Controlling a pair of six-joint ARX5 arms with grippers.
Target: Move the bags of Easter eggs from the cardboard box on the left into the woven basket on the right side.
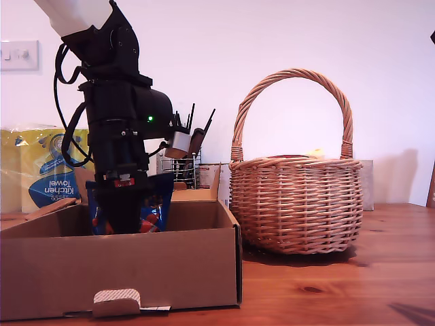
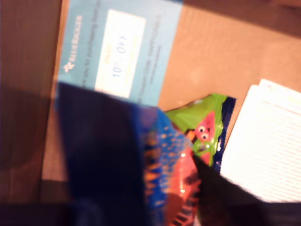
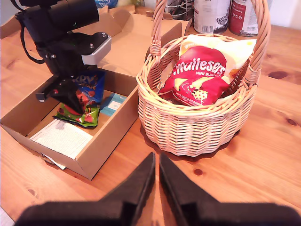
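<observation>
Two bags already lie in the woven basket [image 3: 197, 127]: a red Maltesers bag [image 3: 200, 75] on top and a cream bag [image 3: 242, 49] tucked behind it. You have your first gripper [image 1: 126, 221] down inside the cardboard box [image 1: 170, 272], with its jaws clamped on the blue-and-orange bag [image 3: 89, 89], which hangs upright from the fingers just above the box floor. The green part below is that bag's lower end, with a white sheet of paper [image 3: 63, 139] beside it and a blue leaflet [image 2: 120, 47] on its other side. Your second gripper [image 3: 155, 181] hovers over the bare wooden table [image 3: 263, 155] on the near side of the basket, well apart from it, with its jaws nearly together and nothing between them. By my judgement you are at the lift-out step for the third bag. Your next move calls for a straight rise until the bag's lower edge clears the box wall nearest the basket, then a carry across to the basket, coming in beside the tall basket handle [image 1: 292, 88] rather than through it, before you let go above the Maltesers bag. No bag then remains in the box.
</observation>
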